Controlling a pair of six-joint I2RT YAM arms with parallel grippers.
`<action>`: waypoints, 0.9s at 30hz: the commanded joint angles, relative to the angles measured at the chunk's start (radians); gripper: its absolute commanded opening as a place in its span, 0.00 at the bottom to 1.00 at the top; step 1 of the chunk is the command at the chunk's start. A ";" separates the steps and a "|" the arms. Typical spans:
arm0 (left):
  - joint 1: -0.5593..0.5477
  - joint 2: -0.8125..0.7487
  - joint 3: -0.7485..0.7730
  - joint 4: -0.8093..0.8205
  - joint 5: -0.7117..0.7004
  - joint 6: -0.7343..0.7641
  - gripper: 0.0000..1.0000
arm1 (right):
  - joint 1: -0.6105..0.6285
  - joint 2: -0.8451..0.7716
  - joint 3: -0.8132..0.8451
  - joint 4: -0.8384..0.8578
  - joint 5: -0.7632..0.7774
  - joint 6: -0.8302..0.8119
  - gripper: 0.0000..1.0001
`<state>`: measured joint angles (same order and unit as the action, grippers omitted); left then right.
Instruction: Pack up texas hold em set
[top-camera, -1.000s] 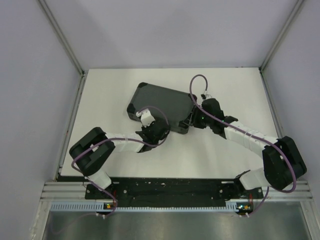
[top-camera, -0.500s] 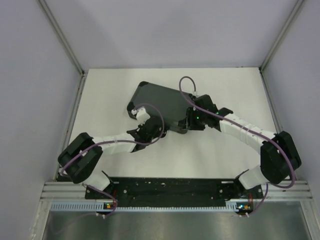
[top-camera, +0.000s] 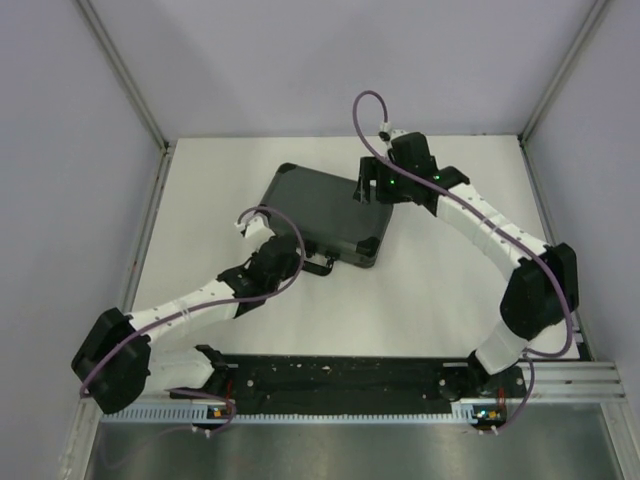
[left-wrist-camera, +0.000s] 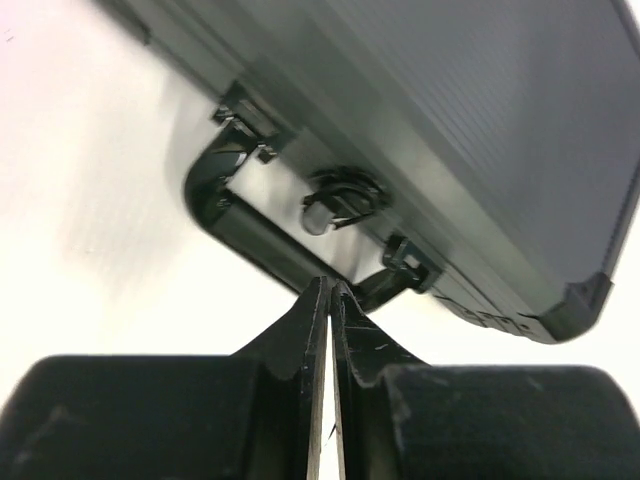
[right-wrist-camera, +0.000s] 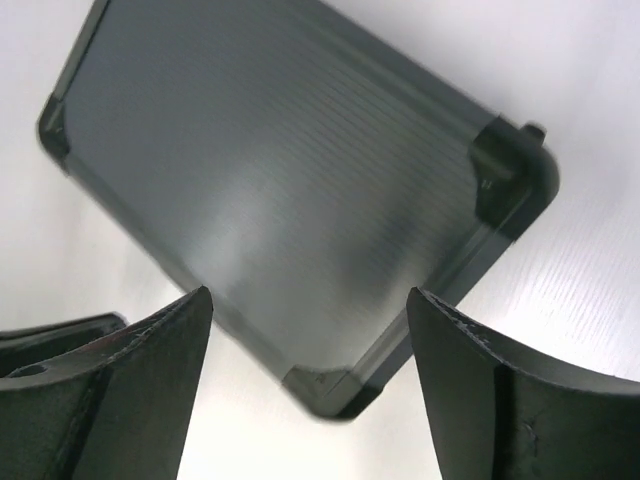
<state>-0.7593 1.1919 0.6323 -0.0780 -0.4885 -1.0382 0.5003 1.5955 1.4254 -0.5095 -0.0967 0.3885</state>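
One white table (top-camera: 200, 200), grey walls (top-camera: 330, 60) (case (top-camera: 320, 215) closed).

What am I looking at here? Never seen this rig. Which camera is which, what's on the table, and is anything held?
These are two robot arms bolted at the near edge of a white table, each ending in a two-finger gripper. The wide picture comes from a fixed camera above and behind the arms. The two close-ups come from a camera on each wrist, so the dark shapes at the bottom of each are that arm's own fingers.

On the table a black hard case lies flat and closed, with its carry handle on the side facing the arms. The left gripper is shut, its tips right at the handle; whether they touch it I cannot tell. The right gripper is open above the case's far right corner. Neither gripper holds anything.
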 joint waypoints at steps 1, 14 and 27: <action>0.060 -0.008 -0.046 0.016 0.068 -0.051 0.11 | -0.042 0.142 0.119 0.058 -0.020 -0.147 0.81; 0.147 0.052 -0.051 0.153 0.192 -0.011 0.11 | -0.186 0.448 0.338 0.181 -0.405 -0.364 0.86; 0.178 0.083 -0.068 0.222 0.267 0.027 0.10 | -0.187 0.492 0.296 0.049 -0.557 -0.412 0.84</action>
<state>-0.5873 1.2690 0.5625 0.0582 -0.2588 -1.0420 0.3058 2.1345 1.7676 -0.4377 -0.5774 -0.0048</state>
